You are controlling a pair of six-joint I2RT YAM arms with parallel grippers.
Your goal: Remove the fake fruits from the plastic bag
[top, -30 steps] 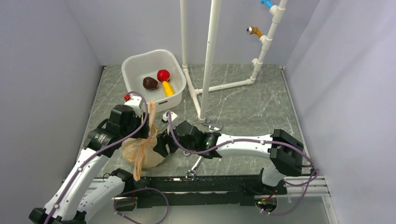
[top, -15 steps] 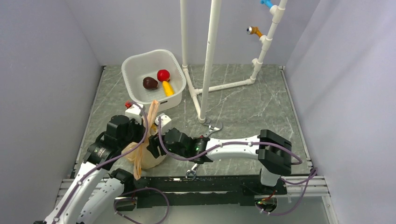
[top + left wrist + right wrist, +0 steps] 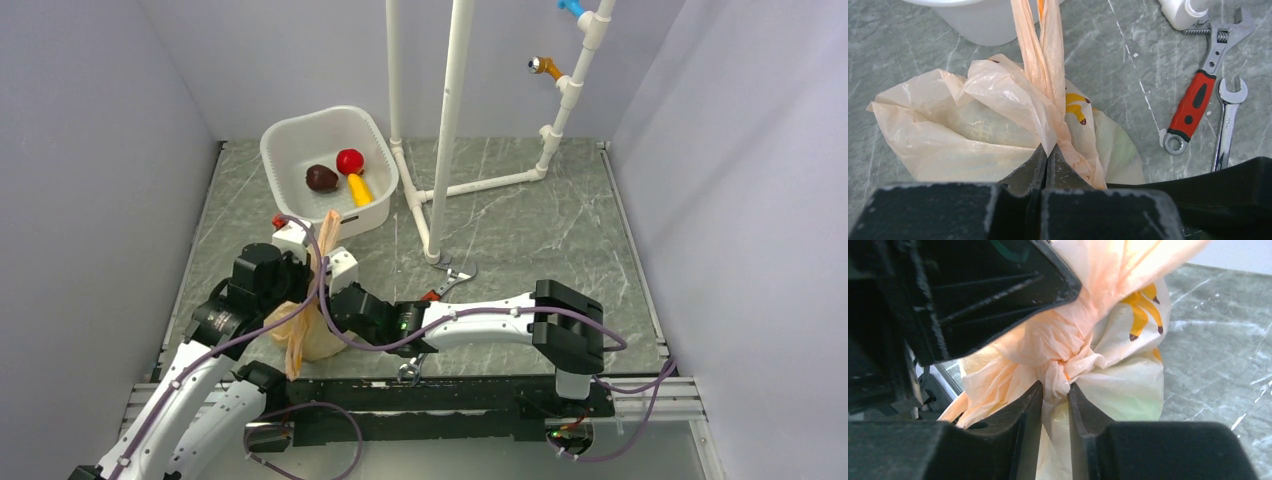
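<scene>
The plastic bag [image 3: 312,338], peach with printed bananas, sits knotted near the table's front left, its handles [image 3: 1040,45] standing up. The fake fruits are hidden inside it; only a green tint [image 3: 1120,150] shows through the film. My left gripper [image 3: 1048,150] is shut, pinching a fold of the bag just beside the knot. From the right, my right gripper [image 3: 1055,390] has its jaws narrowed on the bunched knot [image 3: 1058,357], both fingers touching it. In the top view both grippers meet over the bag, the left gripper [image 3: 305,300] and the right gripper [image 3: 335,318].
A white tub [image 3: 300,125] behind the bag holds a maroon fruit [image 3: 321,178], a red ball [image 3: 350,160] and a yellow piece [image 3: 359,189]. A red-handled wrench [image 3: 1198,102] and a spanner [image 3: 1228,125] lie right of the bag. White pipe frame [image 3: 445,130] stands mid-table.
The left jaws have closed onto the bag. The right arm slid left to the bag and its jaws narrowed onto the knot.
</scene>
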